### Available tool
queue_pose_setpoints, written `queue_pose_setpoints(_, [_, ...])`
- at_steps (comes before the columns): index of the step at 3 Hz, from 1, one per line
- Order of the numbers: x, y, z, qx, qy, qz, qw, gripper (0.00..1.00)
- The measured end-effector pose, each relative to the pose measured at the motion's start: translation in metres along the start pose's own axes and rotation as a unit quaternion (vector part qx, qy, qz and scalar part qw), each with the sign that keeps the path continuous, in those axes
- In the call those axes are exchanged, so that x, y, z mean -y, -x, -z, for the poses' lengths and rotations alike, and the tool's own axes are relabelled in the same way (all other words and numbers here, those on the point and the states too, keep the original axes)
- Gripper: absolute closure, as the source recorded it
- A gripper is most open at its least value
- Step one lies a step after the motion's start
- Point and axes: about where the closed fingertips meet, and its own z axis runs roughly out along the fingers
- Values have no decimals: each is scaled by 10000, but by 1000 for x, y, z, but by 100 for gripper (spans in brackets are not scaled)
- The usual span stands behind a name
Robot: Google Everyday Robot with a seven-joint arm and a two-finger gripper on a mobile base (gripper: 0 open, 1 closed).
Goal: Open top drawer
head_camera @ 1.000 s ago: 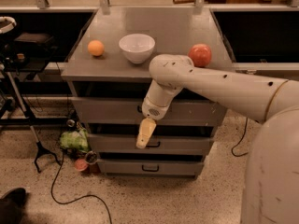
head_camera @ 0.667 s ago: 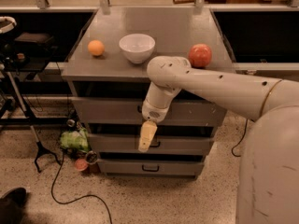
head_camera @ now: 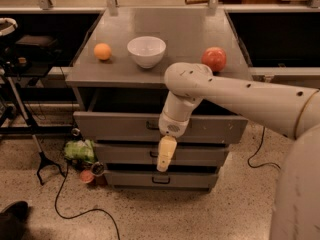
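Progress looks nearly there: the top drawer (head_camera: 115, 126) sits pulled partway out from under the cabinet's surface (head_camera: 190, 34), and the end effector (head_camera: 166, 156) hangs just below its front, over the middle drawer (head_camera: 120, 153), though I can't tell if it's wide or narrow.

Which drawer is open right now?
The top drawer, pulled out with a dark gap behind its front; the middle drawer and bottom drawer are shut. The hand hangs before the middle.
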Motion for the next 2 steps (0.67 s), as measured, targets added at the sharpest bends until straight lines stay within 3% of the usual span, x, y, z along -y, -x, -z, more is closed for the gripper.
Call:
queue_pose_setpoints(1, [-15, -7, 4, -8, 51, 90, 9999, 0])
queue_pose_setpoints(2, [-16, -6, 4, -8, 51, 91, 9999, 0])
